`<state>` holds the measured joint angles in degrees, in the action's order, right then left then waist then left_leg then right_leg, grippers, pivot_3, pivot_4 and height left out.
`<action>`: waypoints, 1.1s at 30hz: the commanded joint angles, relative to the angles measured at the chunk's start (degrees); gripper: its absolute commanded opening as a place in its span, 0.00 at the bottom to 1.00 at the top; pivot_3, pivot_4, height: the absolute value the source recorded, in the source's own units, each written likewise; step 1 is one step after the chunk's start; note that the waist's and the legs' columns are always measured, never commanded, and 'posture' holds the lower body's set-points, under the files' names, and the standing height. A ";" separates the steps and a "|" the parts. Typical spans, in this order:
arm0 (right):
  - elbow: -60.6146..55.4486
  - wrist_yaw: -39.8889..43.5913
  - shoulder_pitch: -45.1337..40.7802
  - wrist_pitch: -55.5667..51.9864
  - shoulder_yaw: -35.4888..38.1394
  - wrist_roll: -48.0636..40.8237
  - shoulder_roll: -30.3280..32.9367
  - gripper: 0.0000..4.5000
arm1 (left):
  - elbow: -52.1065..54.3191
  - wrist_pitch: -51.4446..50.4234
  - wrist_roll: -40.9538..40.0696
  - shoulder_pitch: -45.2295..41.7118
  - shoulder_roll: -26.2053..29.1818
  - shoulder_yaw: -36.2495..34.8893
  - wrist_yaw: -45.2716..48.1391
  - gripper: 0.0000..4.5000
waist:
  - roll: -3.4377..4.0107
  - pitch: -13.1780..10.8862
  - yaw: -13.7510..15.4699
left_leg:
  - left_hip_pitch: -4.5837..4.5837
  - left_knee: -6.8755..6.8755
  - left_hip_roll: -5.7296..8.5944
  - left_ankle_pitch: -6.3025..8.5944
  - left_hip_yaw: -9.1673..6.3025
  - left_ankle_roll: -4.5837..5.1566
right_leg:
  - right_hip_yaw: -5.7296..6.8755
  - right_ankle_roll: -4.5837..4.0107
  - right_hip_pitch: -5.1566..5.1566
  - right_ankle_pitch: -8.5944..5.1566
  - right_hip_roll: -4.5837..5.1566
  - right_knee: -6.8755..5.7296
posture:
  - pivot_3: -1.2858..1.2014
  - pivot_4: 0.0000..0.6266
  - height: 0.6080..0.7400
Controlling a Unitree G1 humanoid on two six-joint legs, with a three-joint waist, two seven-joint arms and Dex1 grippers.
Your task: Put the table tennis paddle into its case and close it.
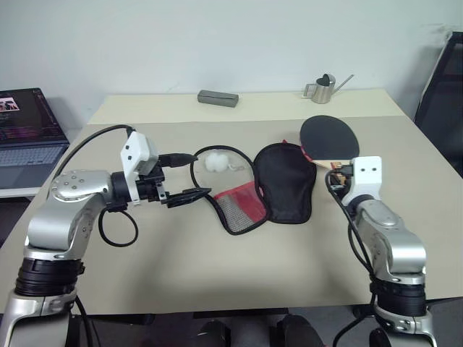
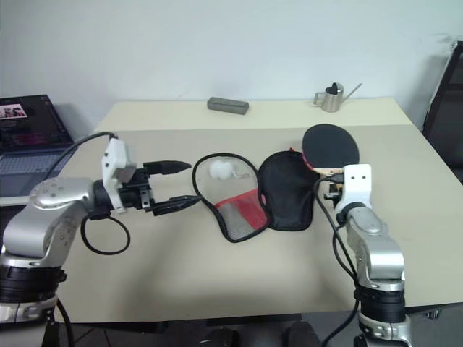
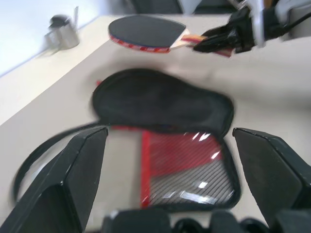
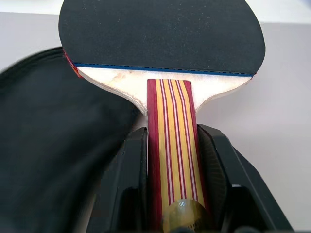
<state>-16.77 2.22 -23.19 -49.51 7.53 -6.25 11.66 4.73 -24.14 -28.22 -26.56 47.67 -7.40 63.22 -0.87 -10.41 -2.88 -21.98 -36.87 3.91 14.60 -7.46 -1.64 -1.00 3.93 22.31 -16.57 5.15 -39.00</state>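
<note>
Paddle: the flat table tennis paddle [image 4: 165, 58] with black rubber face, red edge and striped tan wooden handle is held off the beige counter [image 1: 217, 267], right of centre in the head view.
Right tool [image 4: 170, 165]: clamped on the paddle's handle.
Case: the paddle-shaped black fabric case [image 1: 271, 189] with red mesh panel lies unzipped and spread open at centre.
Left tool [image 1: 184, 177]: fingers wide apart, holding nothing, just left of the case.
Done: paddle picked up, case opened.
Left: slide the paddle in, fold and zip the case.

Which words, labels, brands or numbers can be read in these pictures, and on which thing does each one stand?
No text reads clearly.
Paddle handle, at the butt end: a small print, too blurred to read.
Case red panel: no letters can be made out.
Laptop screen: contents too small to read.
</note>
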 commanded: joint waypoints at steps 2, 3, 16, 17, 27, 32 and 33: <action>-1.09 -1.19 -2.36 -1.12 -2.79 -0.03 -3.29 0.26 | -1.72 2.36 0.61 -0.58 2.03 -2.95 0.56 1.00 | 0.00 0.00 0.00 | -0.01 0.02 -0.01 0.00 -0.01 0.00 | 0.01 0.00 0.02 0.00 -0.01 0.01 | 0.52 0.24 1.00; -1.30 -1.34 -2.30 -1.67 -3.44 -0.02 -3.98 0.26 | -1.80 2.46 0.56 -0.58 2.07 -2.97 0.59 1.00 | 0.00 0.00 0.00 | -0.02 0.02 -0.01 0.01 -0.01 -0.01 | 0.01 0.00 0.02 0.00 0.00 0.02 | 0.52 0.24 1.00; -4.81 -2.46 -1.55 -7.30 -8.32 0.01 -9.30 0.26 | -0.79 2.43 0.17 0.66 1.88 -2.93 0.14 1.00 | 0.01 -0.01 0.00 | -0.05 0.04 -0.03 0.02 -0.02 -0.03 | 0.01 0.00 0.08 0.00 -0.02 0.04 | 0.52 0.24 1.00; -4.76 -2.70 -1.48 -7.57 -8.35 -0.01 -9.76 0.26 | -0.64 2.35 0.14 0.66 1.80 -2.82 0.05 1.00 | 0.01 -0.01 -0.01 | -0.05 0.04 -0.03 0.02 -0.02 -0.03 | 0.00 0.00 0.08 0.00 -0.02 0.03 | 0.52 0.24 1.00; -4.47 -4.63 -1.45 -8.43 -7.82 0.79 -11.75 0.26 | 0.08 2.08 0.14 0.74 1.04 -1.89 -0.43 1.00 | 0.01 -0.01 -0.05 | -0.05 0.05 -0.10 0.03 -0.01 -0.05 | 0.00 -0.01 0.11 0.00 -0.08 0.03 | 0.52 0.24 1.00; -4.47 -4.82 -1.45 -8.42 -7.87 0.62 -11.69 0.26 | 0.09 2.07 0.15 0.75 1.03 -1.90 -0.43 1.00 | 0.01 -0.01 -0.05 | -0.05 0.05 -0.13 0.04 -0.01 -0.06 | 0.00 -0.01 0.11 0.00 -0.10 0.03 | 0.52 0.24 1.00; -4.43 -5.77 -0.51 -8.14 -7.60 1.11 -12.06 0.26 | 0.06 1.96 0.14 0.35 0.71 -1.23 -0.20 1.00 | 0.01 -0.01 -0.06 | -0.05 0.06 -0.13 0.04 -0.01 -0.06 | 0.01 -0.01 0.11 0.00 -0.11 0.03 | 0.52 0.24 1.00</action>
<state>-17.93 -2.71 -23.68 -58.73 -0.68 -5.66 0.05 2.71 -22.53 -27.73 -25.44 48.48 -8.26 63.09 -0.86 -10.42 -2.94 -22.03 -36.82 3.77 14.63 -7.46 -1.70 -0.99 3.92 22.42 -16.57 5.04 -38.96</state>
